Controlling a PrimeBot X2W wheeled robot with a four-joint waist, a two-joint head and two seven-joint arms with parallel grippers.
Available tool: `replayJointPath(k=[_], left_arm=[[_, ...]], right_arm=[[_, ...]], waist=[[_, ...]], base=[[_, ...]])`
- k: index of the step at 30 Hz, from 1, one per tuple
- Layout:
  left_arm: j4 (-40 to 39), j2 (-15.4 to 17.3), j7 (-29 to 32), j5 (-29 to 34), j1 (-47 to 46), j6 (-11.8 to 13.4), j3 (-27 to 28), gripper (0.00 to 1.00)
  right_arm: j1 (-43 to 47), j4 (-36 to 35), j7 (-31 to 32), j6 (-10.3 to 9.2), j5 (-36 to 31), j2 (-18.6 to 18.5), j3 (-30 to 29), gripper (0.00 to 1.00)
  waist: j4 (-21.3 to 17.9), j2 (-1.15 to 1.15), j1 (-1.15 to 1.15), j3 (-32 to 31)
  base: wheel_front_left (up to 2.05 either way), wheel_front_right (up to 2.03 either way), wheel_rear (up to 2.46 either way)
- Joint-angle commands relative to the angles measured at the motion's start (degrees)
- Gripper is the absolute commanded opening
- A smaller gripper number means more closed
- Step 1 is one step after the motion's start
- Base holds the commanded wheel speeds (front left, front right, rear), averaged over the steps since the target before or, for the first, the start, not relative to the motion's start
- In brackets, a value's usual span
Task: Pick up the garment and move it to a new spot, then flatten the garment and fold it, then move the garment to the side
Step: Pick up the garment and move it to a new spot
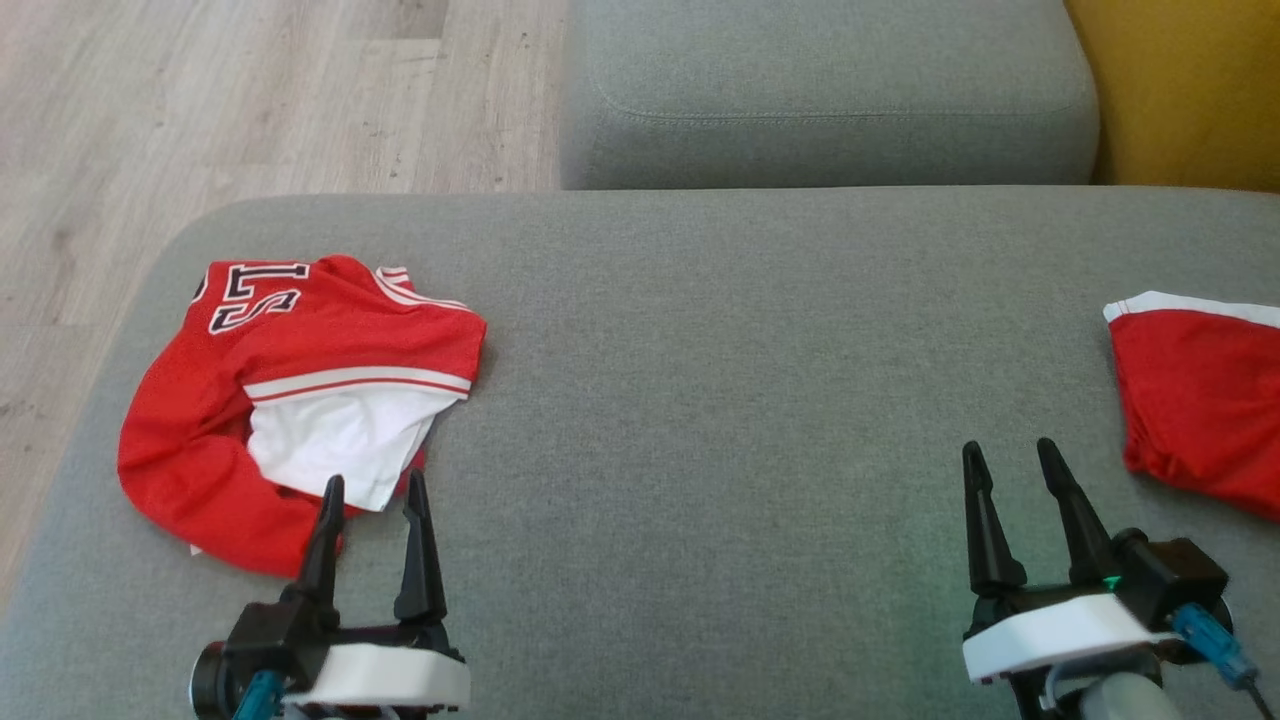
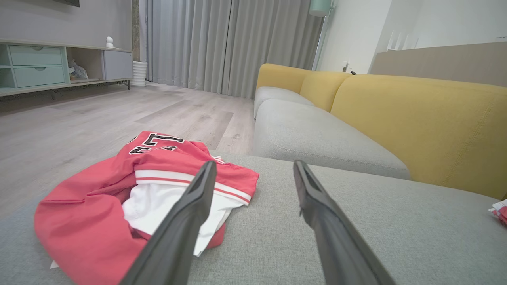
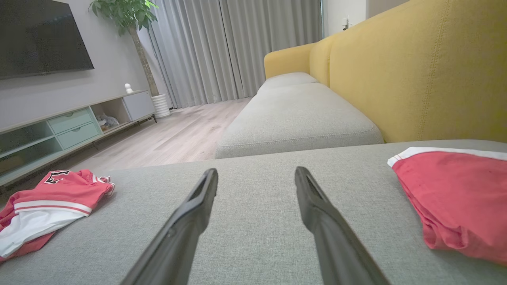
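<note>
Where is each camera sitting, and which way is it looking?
Head view: on the robot's head, looking down at the grey cushion; both open pincers show, left pincer by the jersey, right pincer near the other red cloth.
Left wrist view: on the left wrist, low, looking along its own fingers at the jersey.
Right wrist view: on the right wrist, looking along its own fingers across bare cushion.
Shared: both wrist views show the jersey, yellow backrest and curtains.

Long, tapered black fingers [image 1: 1075, 520]; behind the jaws, black bases in white housings [image 1: 1050, 635], blue cable plugs [image 1: 1210, 640], green light [image 1: 1110, 581].
</note>
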Motion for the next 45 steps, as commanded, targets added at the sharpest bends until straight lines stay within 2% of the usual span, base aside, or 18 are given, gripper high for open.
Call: replayJointPath(k=[1,8,24,31,38,45], left_arm=[[-1.7,0.2,-0.5,0.6,-1.9,0.0,2.1,1.00],[-0.4,0.2,-0.5,1.4,-2.5,0.4,2.8,1.00],[0.0,0.2,-0.5,2.9,-1.9,-0.3,5.4,1.00],[-0.6,0.2,-0.5,3.6,-1.2,-0.8,6.7,1.00],[-0.7,0.2,-0.5,3.3,-0.4,-0.8,7.4,1.00],[-0.7,0.2,-0.5,1.4,-0.6,-1.0,7.1,1.00]], right_arm=[[-1.7,-2.5,-0.8,0.39,0.3,-0.2,1.2,1.00],[-1.3,-3.2,-0.8,0.39,0.7,-0.2,4.3,1.00],[-0.5,-4.1,-0.8,0.39,2.3,-0.2,11.0,1.00],[0.6,-5.1,-0.8,0.39,3.3,-0.2,13.3,1.00],[0.6,-5.1,-0.8,0.39,3.4,-0.2,14.5,1.00],[0.2,-4.8,-0.8,0.39,2.9,-0.2,14.6,1.00]], waist=[[0.2,0.00,0.00,0.0],[3.5,0.00,0.00,0.1],[16.9,0.00,0.00,-1.8],[21.1,0.00,0.00,-2.5],[21.8,0.00,0.00,-2.8],[19.6,0.00,0.00,-1.9]], base=[[0.00,0.00,0.00],[0.00,0.00,0.00],[0.00,0.00,0.00],[0.00,0.00,0.00],[0.00,0.00,0.00],[0.00,0.00,0.00]])
